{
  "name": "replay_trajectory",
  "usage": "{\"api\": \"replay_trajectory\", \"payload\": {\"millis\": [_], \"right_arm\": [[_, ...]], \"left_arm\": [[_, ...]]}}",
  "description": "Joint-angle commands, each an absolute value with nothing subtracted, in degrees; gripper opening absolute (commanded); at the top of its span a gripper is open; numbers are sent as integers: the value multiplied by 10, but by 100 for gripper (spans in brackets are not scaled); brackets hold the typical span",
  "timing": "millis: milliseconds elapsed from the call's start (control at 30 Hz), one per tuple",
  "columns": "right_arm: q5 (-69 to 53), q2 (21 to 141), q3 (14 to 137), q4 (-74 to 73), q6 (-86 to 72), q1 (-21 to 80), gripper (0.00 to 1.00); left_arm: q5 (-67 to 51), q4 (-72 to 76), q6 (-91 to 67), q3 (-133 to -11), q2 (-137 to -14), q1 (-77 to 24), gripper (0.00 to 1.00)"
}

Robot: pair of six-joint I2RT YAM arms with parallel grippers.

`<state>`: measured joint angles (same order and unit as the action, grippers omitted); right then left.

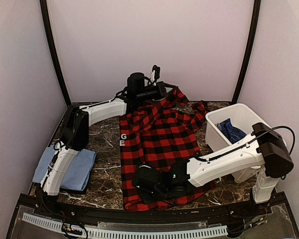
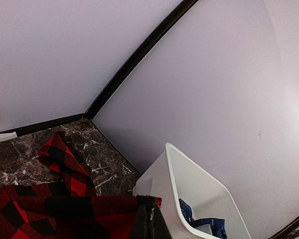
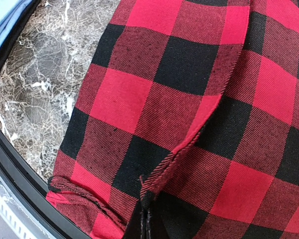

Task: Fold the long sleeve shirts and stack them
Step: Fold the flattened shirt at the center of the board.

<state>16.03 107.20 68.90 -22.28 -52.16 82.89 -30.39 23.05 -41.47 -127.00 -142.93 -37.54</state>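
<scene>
Pale lilac walls close in a dark, white-veined marble worktop [image 1: 105, 144]. Across its middle lies the red-and-black checked flannel shirt [image 1: 159, 137], a soft twill weave, spread out but rumpled, with one part bunched toward the far right.

I read this as the flannel's fold in hand. My left claw [image 1: 164, 91] is at the far edge of the worktop, fully closed, and it appears to pinch the cloth's far edge, which shows right at its tips in the left wrist view. My right claw [image 1: 139, 182] is down at the near edge, closed tight on a raised ridge of the fabric.

The next move, I judge, calls for the right claw to open and let go of the cloth while the left keeps its hold.

A folded light blue smooth-cloth shirt [image 1: 70, 167] sits at the near left corner. A dark blue patterned shirt [image 1: 231, 130] lies crumpled in a white plastic bin [image 1: 249, 113] at the right edge.
</scene>
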Motion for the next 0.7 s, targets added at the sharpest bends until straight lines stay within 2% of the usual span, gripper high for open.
{"api": "replay_trajectory", "payload": {"millis": [0,267,367,500,600,667], "right_arm": [[151,1074,696,-208,-514,840,0],[153,1075,693,-207,-515,840,2],[158,1073,693,-210,-515,839,18],[186,1051,692,-222,-513,839,43],[212,1025,697,-244,-506,834,55],[229,1003,698,-257,-505,830,59]], "left_arm": [[-345,287,-438,-1269,-1422,-379,0],[-389,314,-458,-1263,-1419,-383,0],[-393,318,-459,-1254,-1419,-384,0],[-385,305,-454,-1247,-1421,-384,0],[-380,300,-454,-1244,-1426,-382,0],[-382,299,-459,-1243,-1432,-380,0]]}}
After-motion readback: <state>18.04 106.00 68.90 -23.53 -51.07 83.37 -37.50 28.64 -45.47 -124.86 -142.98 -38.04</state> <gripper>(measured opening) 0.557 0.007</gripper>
